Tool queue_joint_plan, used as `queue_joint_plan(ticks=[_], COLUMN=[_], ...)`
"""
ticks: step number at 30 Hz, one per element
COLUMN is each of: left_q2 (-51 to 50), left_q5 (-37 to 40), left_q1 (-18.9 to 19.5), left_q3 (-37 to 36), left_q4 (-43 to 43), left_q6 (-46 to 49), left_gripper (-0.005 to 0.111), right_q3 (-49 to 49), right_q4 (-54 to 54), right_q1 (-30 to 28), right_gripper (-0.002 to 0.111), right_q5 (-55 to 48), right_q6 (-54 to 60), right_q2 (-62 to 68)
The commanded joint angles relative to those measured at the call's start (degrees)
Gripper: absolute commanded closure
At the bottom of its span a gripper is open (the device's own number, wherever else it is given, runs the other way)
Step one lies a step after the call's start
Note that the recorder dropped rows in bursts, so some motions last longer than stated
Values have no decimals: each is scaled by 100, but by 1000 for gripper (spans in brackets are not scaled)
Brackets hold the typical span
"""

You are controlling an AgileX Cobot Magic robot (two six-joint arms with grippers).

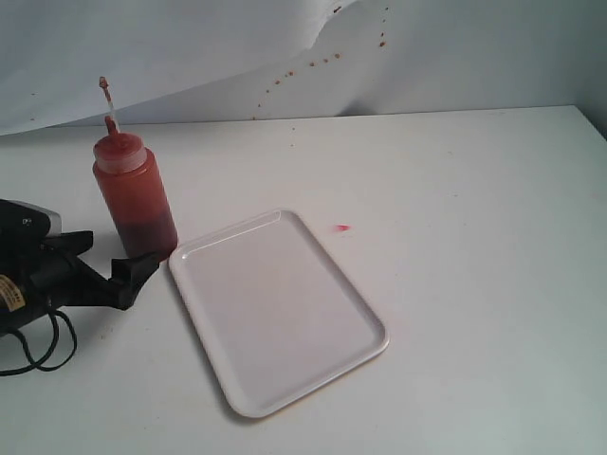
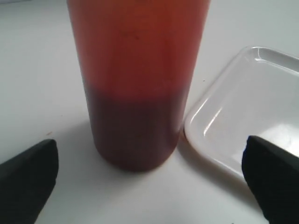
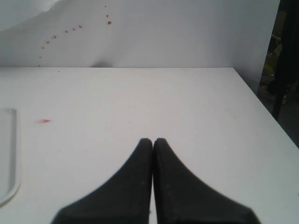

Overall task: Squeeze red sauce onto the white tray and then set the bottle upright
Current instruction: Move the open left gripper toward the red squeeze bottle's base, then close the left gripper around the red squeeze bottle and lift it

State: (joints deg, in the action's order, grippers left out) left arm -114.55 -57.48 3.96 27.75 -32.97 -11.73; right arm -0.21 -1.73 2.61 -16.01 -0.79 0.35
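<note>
1. Exterior view: the bottle stands upright on the white table, just beside the far left corner of the white tray.
2. Contents: dark red sauce has settled in the bottle's lower part. Above it the translucent wall is tinted orange-red. The domed red cap carries a long thin nozzle, smeared red.
3. The tray lies flat, skewed to the table edge. Its floor reads plain glossy white from rim to rim.
4. The left gripper lies low at the bottle's base with its jaws spread wide, holding nothing. A black cable loops under it.
5. Only this view shows the cap, the nozzle and the whole tray. It also shows a pale pink smear on the table beyond the tray and red specks on the backdrop.
6. Left wrist view: the bottle fills the frame, and the line between dark sauce and orange film is sharp. The left gripper has one fingertip on either side, both clear of the bottle.
7. The tray corner sits just beside the bottle's foot. Whether they touch cannot be told.
8. Right wrist view: the right gripper alone appears here, pads pressed together on nothing, above bare table well apart from the bottle.
9. This view catches a sliver of tray rim, the smear and the specks.
</note>
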Motion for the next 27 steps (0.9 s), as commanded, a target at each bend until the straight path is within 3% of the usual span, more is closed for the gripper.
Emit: queue_joint_plan(ticks=[1, 9, 14, 16, 27], left_q2=[-238, -835, -1208, -1308, -1864], left_q5=[-80, -113, -346, -909, -981], left_q1=[6, 6, 6, 6, 6], left_q3=[234, 938, 1394, 1528, 2195], left_q4=[-67, -721, -770, -786, -919], left_q6=[18, -28, -40, -40, -489], left_gripper=[2, 2, 2, 2, 2], right_q3=[21, 21, 21, 21, 21], right_q4=[26, 26, 26, 26, 26], right_q1=[19, 19, 19, 19, 19], right_gripper=[108, 108, 108, 108, 108], right_q5=[60, 60, 60, 60, 60], right_q6=[22, 22, 22, 22, 22], right_q2=[-35, -35, -35, -35, -35])
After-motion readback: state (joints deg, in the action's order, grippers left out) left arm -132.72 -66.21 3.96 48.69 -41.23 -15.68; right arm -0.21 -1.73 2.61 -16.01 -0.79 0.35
